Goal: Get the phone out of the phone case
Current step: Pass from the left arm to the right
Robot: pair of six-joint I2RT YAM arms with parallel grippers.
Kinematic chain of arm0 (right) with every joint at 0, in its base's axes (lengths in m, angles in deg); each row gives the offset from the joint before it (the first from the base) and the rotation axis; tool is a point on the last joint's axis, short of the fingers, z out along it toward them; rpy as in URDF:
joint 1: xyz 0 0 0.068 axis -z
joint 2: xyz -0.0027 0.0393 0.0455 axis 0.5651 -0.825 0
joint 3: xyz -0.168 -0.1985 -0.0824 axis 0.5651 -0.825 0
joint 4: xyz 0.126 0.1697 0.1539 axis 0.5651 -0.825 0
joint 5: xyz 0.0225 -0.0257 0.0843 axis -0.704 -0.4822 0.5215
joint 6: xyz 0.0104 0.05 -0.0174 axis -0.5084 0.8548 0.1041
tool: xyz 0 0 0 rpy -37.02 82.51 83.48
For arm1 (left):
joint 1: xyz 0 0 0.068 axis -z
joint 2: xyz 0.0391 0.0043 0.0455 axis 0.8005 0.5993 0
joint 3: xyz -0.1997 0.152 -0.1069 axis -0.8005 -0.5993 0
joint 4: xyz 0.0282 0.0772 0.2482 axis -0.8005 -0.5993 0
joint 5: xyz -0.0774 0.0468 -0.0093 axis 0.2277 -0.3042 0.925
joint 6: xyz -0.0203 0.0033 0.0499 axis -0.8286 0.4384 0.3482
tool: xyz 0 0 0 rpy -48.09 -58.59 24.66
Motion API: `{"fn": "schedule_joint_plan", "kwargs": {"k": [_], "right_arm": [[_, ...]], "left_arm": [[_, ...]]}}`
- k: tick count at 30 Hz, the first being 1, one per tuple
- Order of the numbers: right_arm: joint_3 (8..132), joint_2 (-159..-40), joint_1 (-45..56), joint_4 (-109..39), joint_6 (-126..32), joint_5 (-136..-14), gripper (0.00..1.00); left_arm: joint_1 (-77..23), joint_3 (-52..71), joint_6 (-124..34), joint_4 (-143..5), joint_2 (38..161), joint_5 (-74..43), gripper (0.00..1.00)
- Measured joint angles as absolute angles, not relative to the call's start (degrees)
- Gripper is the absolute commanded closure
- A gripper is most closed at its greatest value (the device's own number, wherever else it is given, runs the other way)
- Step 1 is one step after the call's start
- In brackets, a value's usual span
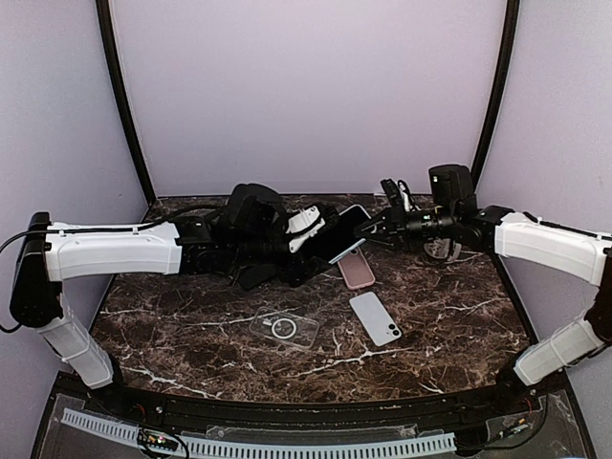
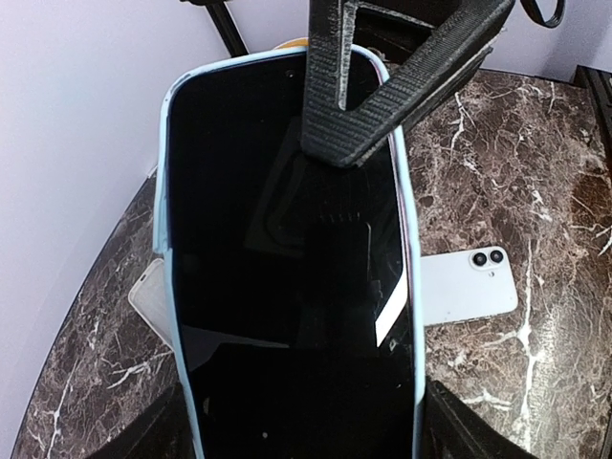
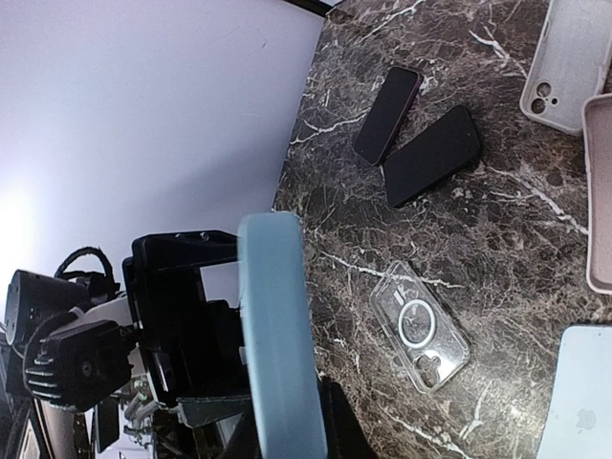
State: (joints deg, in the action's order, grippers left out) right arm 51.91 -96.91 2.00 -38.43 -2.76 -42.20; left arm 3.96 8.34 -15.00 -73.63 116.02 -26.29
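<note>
Grips the phone case with the left tool, clamped across the long sides at the lower end, well above the far middle of the dark marble tabletop. Carries the phone fully seated in that pale blue case, black screen towards the left wrist camera, blue rim showing along both long edges and round the top corners. Holds the pair tilted, top end up and to the right in the overhead view. Meets that top end with the right tool, closed tight on it: one black ribbed finger flat across the upper part of the screen, the other hidden behind the case back. From the right wrist, only the edge of the case on show, as a pale blue band rising from the bottom of the view.

Below the grip, on the tabletop, just right of the middle: a pink case. Nearer and slightly right of it, apart: a pale phone, back up, twin lenses at one corner. Nearer and left, well apart from both: a clear case with a white ring in its middle. Farther left, in the right wrist view: a slim dark phone and a wider dark phone, close together; cannot tell whether touching. Just beyond the pink case: a light grey case with a lens cutout.
</note>
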Motion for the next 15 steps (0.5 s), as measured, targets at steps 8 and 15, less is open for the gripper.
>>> {"fn": "schedule_joint_plan", "kwargs": {"k": [8,15], "right_arm": [[51.1,-97.72,1.41,-38.37,-7.2,-42.42,1.0],[55.82,-99.16,1.39,-48.14,-19.33,-50.66,1.0]], "left_arm": [[3.9,7.71,-12.79,-74.26,115.98,-24.98,0.01],[4.36,7.71,-8.86,-76.29,114.62,-23.45,0.01]]}}
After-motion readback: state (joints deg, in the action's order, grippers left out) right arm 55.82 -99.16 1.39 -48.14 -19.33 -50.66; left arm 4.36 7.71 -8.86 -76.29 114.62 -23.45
